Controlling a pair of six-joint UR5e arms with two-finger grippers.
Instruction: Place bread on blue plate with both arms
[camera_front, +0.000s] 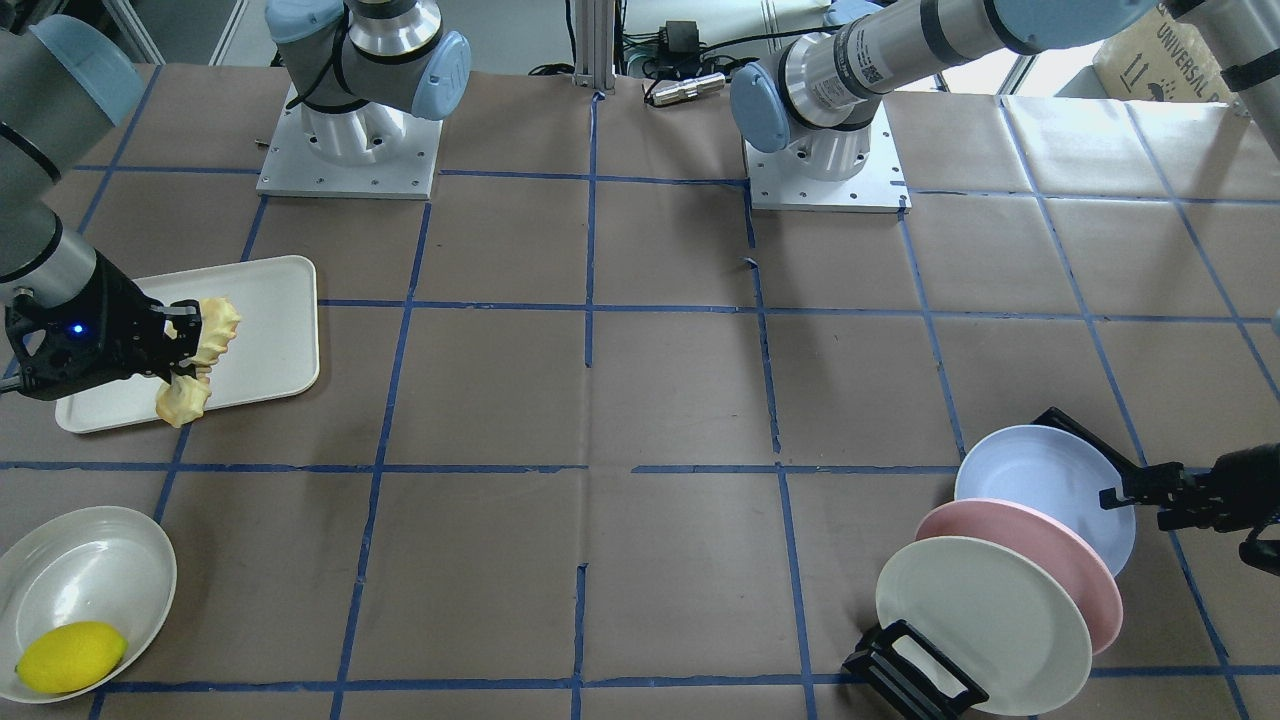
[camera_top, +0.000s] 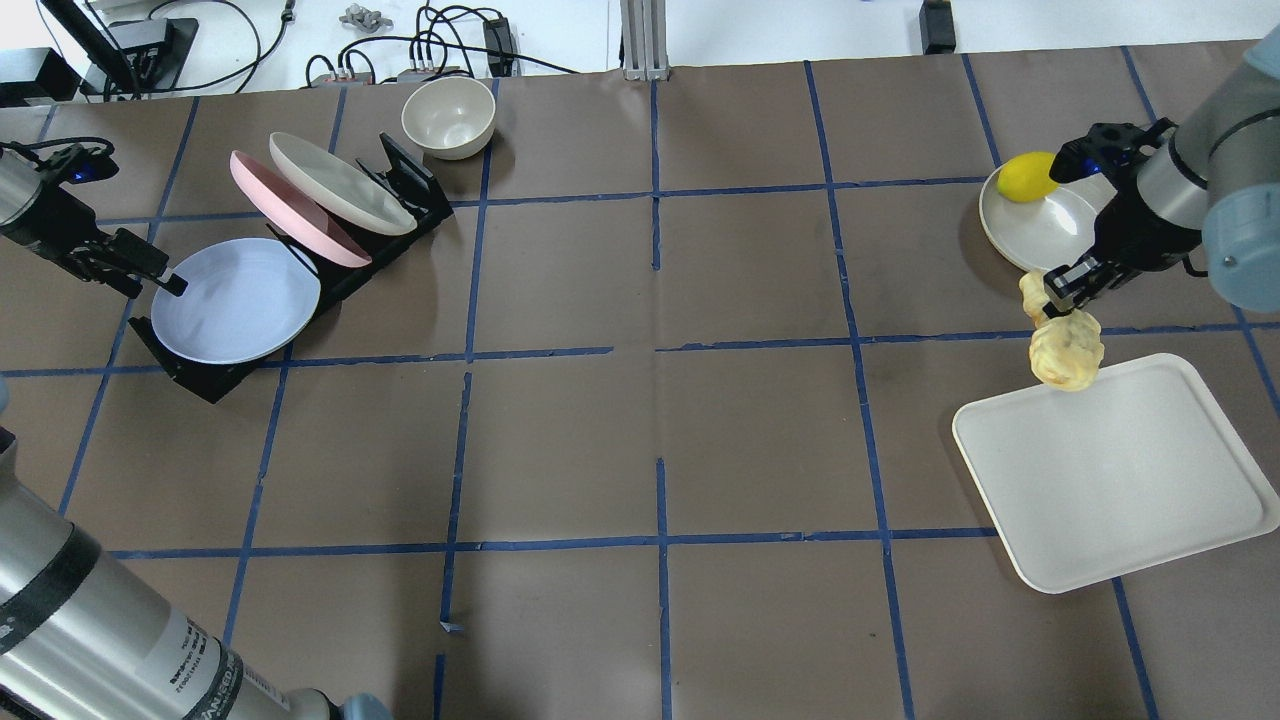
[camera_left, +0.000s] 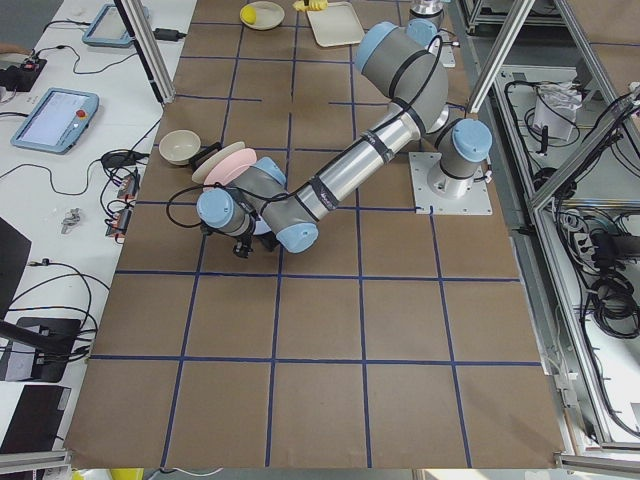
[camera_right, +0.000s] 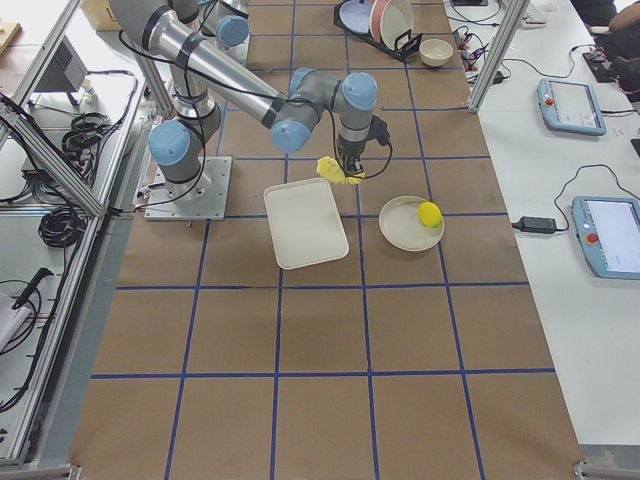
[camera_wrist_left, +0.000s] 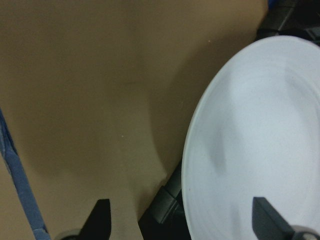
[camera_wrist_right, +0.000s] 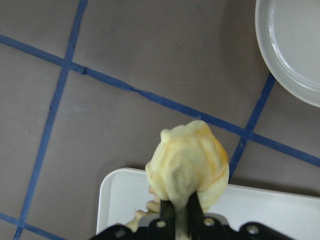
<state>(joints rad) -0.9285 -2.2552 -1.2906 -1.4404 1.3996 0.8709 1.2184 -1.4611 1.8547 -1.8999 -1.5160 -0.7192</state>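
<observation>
Starting at nine o'clock of the overhead view, the left gripper (camera_top: 158, 280) is spread open, one finger on either side of the nine-o'clock rim of the blue plate (camera_top: 240, 305), which leans in the black rack (camera_top: 200, 378). At three o'clock, the right gripper (camera_top: 1062, 285) is clenched on the bread (camera_top: 1066, 348), which hangs over the eleven-o'clock corner of the white tray (camera_top: 1130, 480).

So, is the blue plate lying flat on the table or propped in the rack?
Propped: the blue plate leans tilted in the end slot of the black rack, beside the pink plate.
</observation>
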